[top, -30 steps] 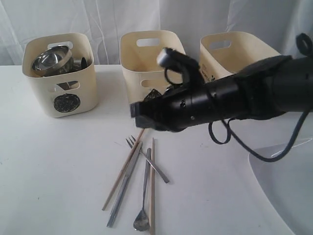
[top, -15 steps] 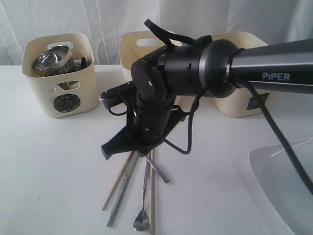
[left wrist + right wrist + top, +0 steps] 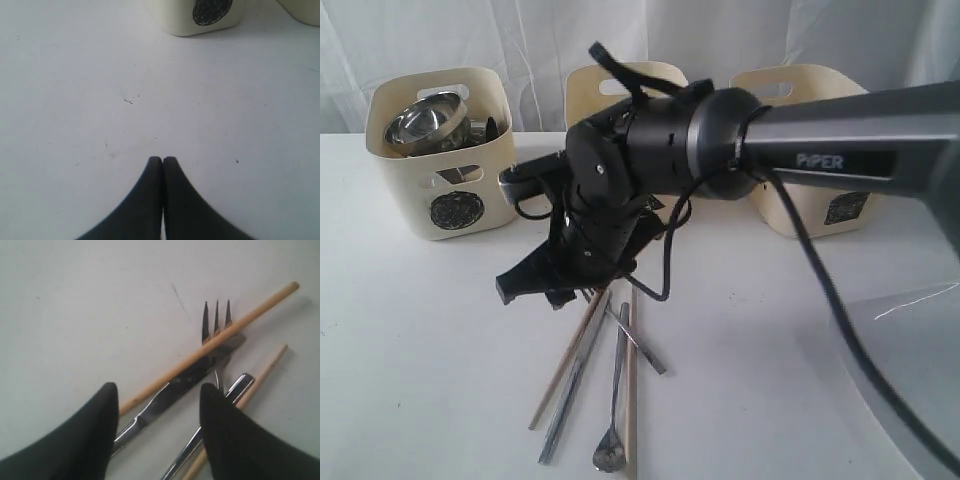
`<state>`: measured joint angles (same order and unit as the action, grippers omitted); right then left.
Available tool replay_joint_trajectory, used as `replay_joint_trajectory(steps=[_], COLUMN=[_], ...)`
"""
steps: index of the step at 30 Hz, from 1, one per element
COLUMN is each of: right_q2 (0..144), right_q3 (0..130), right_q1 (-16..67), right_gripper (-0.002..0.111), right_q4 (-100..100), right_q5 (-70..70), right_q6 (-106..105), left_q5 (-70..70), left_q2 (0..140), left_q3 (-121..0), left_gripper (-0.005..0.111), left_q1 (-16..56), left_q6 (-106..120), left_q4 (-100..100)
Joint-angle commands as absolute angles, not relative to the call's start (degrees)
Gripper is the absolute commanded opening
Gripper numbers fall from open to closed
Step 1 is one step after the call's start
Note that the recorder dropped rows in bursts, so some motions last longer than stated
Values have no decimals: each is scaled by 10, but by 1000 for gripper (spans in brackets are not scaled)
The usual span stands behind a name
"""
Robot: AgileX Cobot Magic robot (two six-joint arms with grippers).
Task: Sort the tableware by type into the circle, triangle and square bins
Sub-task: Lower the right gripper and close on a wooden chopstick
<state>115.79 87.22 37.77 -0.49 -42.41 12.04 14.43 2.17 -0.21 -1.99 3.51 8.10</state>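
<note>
My right gripper (image 3: 532, 290) (image 3: 159, 390) hangs open just above the heap of cutlery on the table. The knife (image 3: 165, 395) lies between its fingers, untouched. One wooden chopstick (image 3: 210, 345) crosses over the knife and the fork (image 3: 216, 315). The spoon's handle (image 3: 240, 386) and the second chopstick (image 3: 267, 367) lie beside them. The spoon (image 3: 612, 440) ends near the front edge. The circle bin (image 3: 445, 190) (image 3: 200, 20) holds a steel bowl (image 3: 420, 122) and mugs. My left gripper (image 3: 163, 160) is shut and empty over bare table. The white bowl is out of view.
The right arm crosses the middle and hides most of the middle bin (image 3: 620, 85). The square bin (image 3: 810, 110) stands at the back right. The large greyish plastic tray lies at the front right. White curtains hang behind.
The right arm has swung left and down; its gripper now hovers open at the cutlery's far end. The cutlery has not moved.
</note>
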Motion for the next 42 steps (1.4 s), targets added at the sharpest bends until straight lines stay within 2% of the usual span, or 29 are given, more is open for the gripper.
replay_joint_trajectory(steps=[1,18,26,42], right_q2=[1208,1274,1275,1274], right_q3=[888,916,916,916], right_q1=[368,335,335,335], right_gripper=[52,51,28,25], right_q4=[-35,-35,-35,-36], right_q5=[-426,-339,-337,-281], right_q6=[210,259,259,258], left_q5=[146,146,146,146], left_q2=[22,22,22,22], left_q3=[0,0,0,0], left_gripper=[0,0,0,0], left_q1=[-22,-22,-22,-22], left_q6=[35,35,35,35], left_q4=[89,89,89,89])
